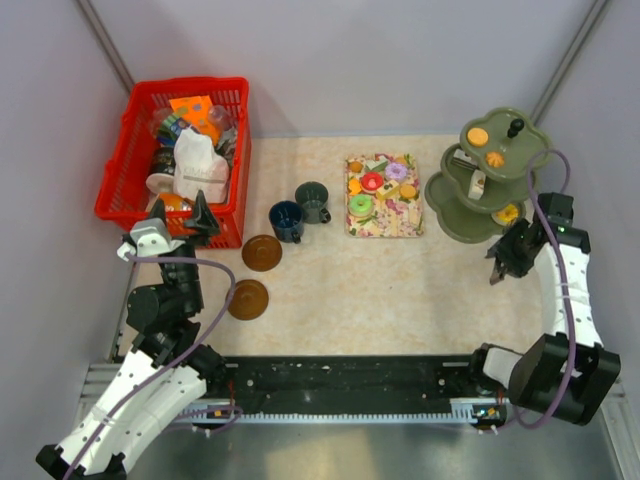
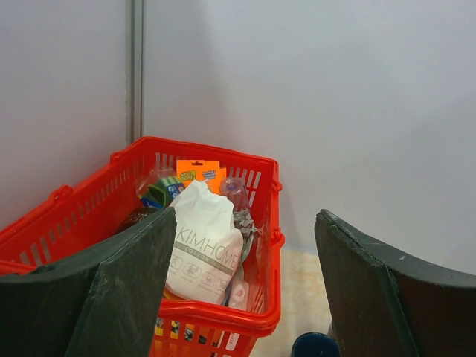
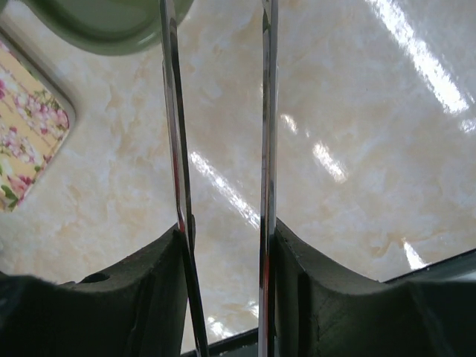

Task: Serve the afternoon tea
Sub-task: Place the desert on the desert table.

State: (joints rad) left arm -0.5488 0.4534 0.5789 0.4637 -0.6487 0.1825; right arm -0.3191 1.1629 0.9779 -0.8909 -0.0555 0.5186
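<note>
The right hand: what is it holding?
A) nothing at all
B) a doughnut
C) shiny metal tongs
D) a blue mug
C: in the right wrist view, the right hand is closed on the tongs, and their two thin shiny blades stick out from its grip.

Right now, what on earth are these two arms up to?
They are laying out a toy afternoon tea. The right gripper holds thin metal tongs above bare table beside the green three-tier stand, which already carries a few toy pastries. More lie on the floral tray. The left gripper hangs open by the red basket, holding nothing. The navy mug, green mug and brown saucers are not yet paired.
</note>
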